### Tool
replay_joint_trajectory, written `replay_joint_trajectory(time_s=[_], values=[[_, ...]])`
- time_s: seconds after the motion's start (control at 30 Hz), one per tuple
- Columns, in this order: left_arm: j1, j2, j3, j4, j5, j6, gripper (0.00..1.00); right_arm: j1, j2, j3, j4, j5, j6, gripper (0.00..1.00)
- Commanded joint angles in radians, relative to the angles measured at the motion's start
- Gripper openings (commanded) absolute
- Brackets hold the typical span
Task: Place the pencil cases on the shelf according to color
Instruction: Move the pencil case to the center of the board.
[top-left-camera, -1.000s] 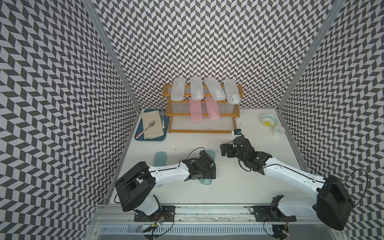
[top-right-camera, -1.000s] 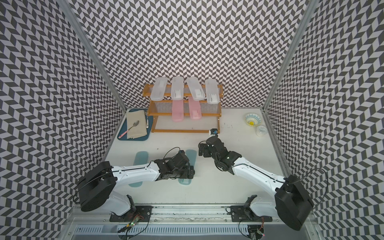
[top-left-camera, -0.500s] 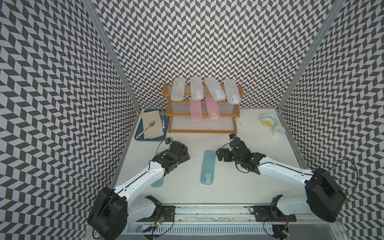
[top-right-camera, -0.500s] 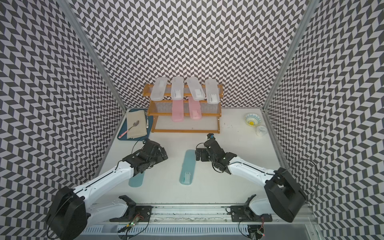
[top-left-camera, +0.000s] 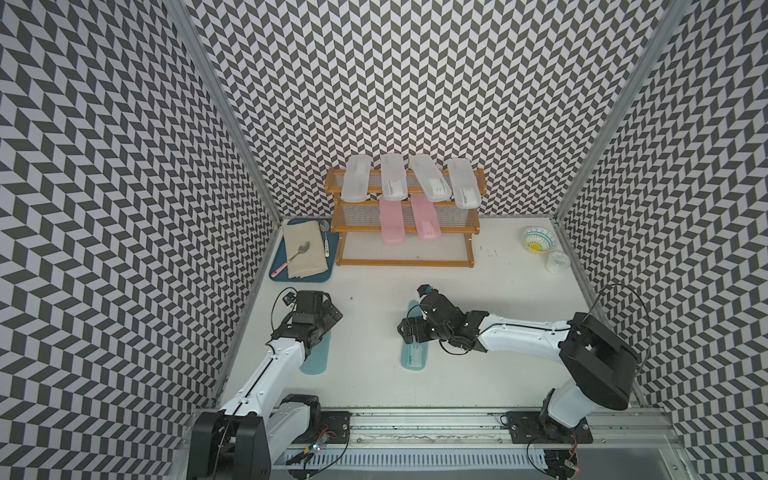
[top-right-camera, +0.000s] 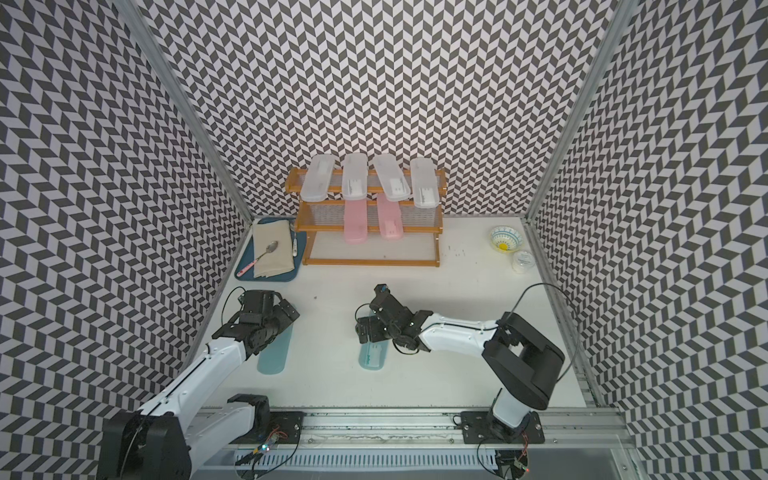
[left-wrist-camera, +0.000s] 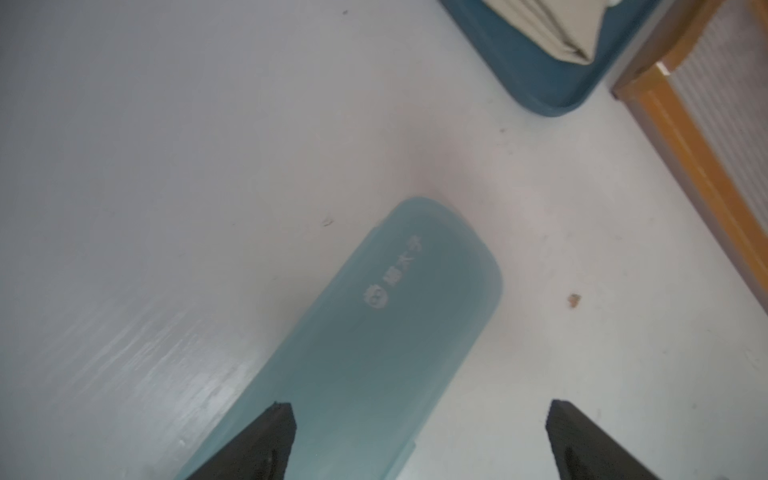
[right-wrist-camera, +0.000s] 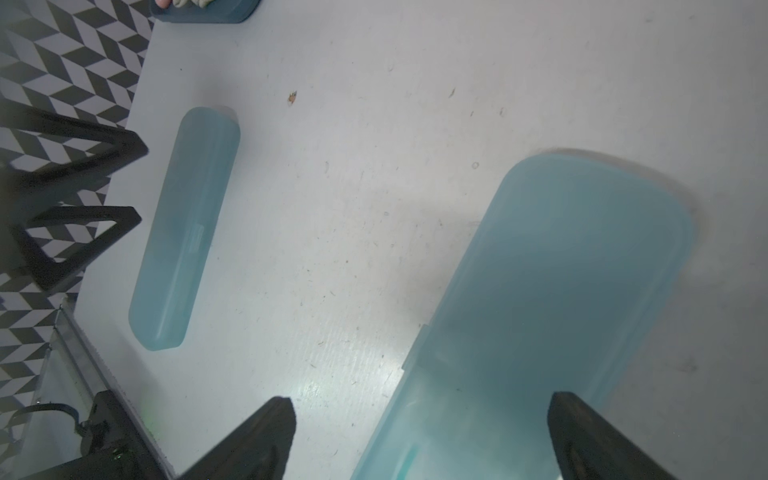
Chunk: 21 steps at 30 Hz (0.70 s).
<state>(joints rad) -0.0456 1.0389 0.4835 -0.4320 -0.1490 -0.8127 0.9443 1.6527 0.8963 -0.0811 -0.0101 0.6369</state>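
Observation:
The shelf (top-left-camera: 403, 262) stands at the back of the table in both top views, with several frosted white pencil cases (top-left-camera: 355, 178) on its top tier and two pink ones (top-left-camera: 391, 220) on the middle tier. Two teal pencil cases lie flat on the table, one at the left (top-left-camera: 318, 353) and one in the middle (top-left-camera: 414, 353). My left gripper (top-left-camera: 328, 324) hovers open over the left teal case (left-wrist-camera: 374, 332), one finger above it, the other above bare table. Over the middle teal case (right-wrist-camera: 540, 311) my right gripper (top-left-camera: 407, 332) is open and holds nothing.
A dark blue tray (top-left-camera: 301, 278) with a folded cloth and spoons sits left of the shelf. A patterned bowl (top-left-camera: 538, 239) and a small white cup (top-left-camera: 557, 262) stand at the back right. Patterned walls close three sides; a metal rail runs along the front.
My left arm has swung from the middle teal case over to the left one. My right gripper has moved over the middle teal case. Both stayed open.

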Motion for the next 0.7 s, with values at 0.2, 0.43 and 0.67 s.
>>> replay_joint_trajectory(time_s=[0.2, 0.43, 0.67], values=[[0.059, 0.054, -0.062, 0.095, 0.057, 0.000, 1.00, 0.011, 0.068, 0.034, 0.009, 0.015, -0.006, 1.00], [0.035, 0.169, -0.041, 0.120, 0.142, 0.041, 1.00, 0.008, 0.053, -0.003, -0.041, 0.095, -0.017, 1.00], [-0.136, 0.173, -0.026, 0.109, 0.076, 0.003, 1.00, -0.044, -0.016, -0.119, -0.049, 0.131, 0.002, 1.00]])
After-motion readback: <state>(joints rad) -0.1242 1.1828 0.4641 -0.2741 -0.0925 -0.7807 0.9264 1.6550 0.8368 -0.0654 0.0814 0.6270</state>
